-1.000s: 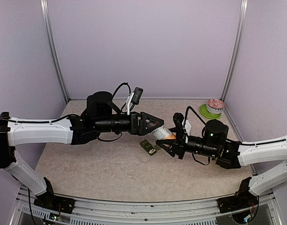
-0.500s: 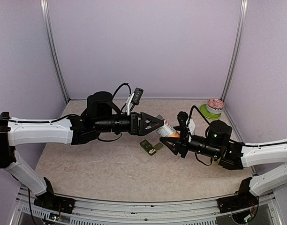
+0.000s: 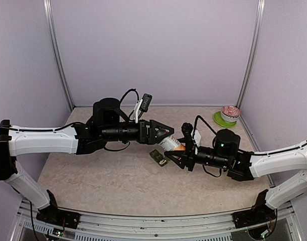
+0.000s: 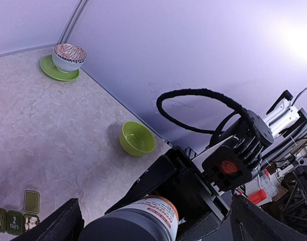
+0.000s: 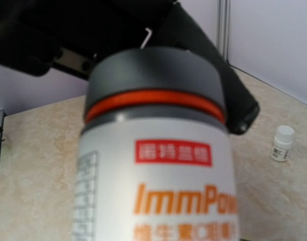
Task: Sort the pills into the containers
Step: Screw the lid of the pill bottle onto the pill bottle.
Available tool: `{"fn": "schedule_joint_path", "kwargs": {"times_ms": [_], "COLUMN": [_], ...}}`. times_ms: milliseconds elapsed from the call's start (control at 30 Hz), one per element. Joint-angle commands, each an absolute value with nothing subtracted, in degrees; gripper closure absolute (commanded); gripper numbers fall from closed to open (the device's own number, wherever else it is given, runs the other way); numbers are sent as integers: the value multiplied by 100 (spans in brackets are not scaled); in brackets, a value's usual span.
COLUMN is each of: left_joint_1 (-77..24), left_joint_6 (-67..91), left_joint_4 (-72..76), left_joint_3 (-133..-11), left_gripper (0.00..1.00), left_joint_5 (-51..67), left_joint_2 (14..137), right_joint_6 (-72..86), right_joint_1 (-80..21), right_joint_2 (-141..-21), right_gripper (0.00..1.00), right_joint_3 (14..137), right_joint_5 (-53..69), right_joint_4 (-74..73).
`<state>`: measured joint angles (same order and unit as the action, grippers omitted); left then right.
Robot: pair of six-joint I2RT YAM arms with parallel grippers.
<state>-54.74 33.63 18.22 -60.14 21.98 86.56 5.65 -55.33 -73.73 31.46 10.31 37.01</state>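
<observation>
Closest in, the pill organiser [image 3: 158, 157] lay on the table [image 3: 93, 175], one lid flipped open and white pills showing in a compartment, just beneath the spot where the two arms met. Right above it the right fingers [image 3: 176, 156] were clamped on the body of the pill bottle [image 3: 171, 144], holding it clear of the table with its dark cap [image 5: 153, 75] aimed at the other arm. And the left fingers [image 4: 60, 226] stood spread wide either side of that cap, not touching it by the look of things!

Here was the danger as I read it. If the left fingers closed off-centre or caught only the cap's rim, the twist could slip. It could also drag the whole bottle round in the right grip instead of loosening the cap. With the bottle tipped over, a cap that came away suddenly could scatter pills across the table.

Both arms were stretched low and nearly level, forearms pointing inward, wrists nose to nose over mid-table.

Off to the right a green bowl [image 4: 137, 139] sat near the wall. In the far right corner a patterned bowl [image 3: 229, 112] rested on a green saucer [image 3: 219, 120].
</observation>
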Motion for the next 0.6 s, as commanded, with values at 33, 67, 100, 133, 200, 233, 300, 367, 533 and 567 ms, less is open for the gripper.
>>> {"fn": "schedule_joint_path", "kwargs": {"times_ms": [33,67,100,133,200,233,300,367,533,567], "left_joint_1": [-5607,-5607,-5607,-5607,-5603,-5599,-5575,-5536,-5493,-5493], "left_joint_6": [3376,3382,3390,3383,3355,3340,3323,3315,3344,3348], "left_joint_4": [2316,2320,2327,2343,2320,2297,2210,2095,2033,2030], "left_joint_3": [-6060,-6064,-6064,-6058,-6043,-6039,-6038,-6034,-5995,-6006], "left_gripper": [1,1,1,1,1,1,1,1,1,1], "left_joint_5": [2628,2628,2628,2624,2562,2521,2397,2333,2403,2434], "left_joint_2": [8580,8581,8572,8572,8548,8532,8525,8525,8562,8576], "right_joint_6": [659,659,659,653,628,617,592,568,457,431], "right_joint_1": [-5567,-5564,-5578,-5581,-5582,-5581,-5584,-5582,-5573,-5561], "right_joint_2": [-7655,-7674,-7687,-7697,-7695,-7672,-7524,-7329,-6825,-6758], "right_gripper": [100,100,100,100,100,100,100,100,100,100], "right_joint_3": [3321,3329,3344,3352,3381,3379,3337,3266,3173,3154], "right_joint_5": [1172,1188,1219,1261,1378,1425,1455,1375,652,526], "right_joint_4": [3524,3523,3524,3532,3543,3550,3588,3627,3431,3382]}}
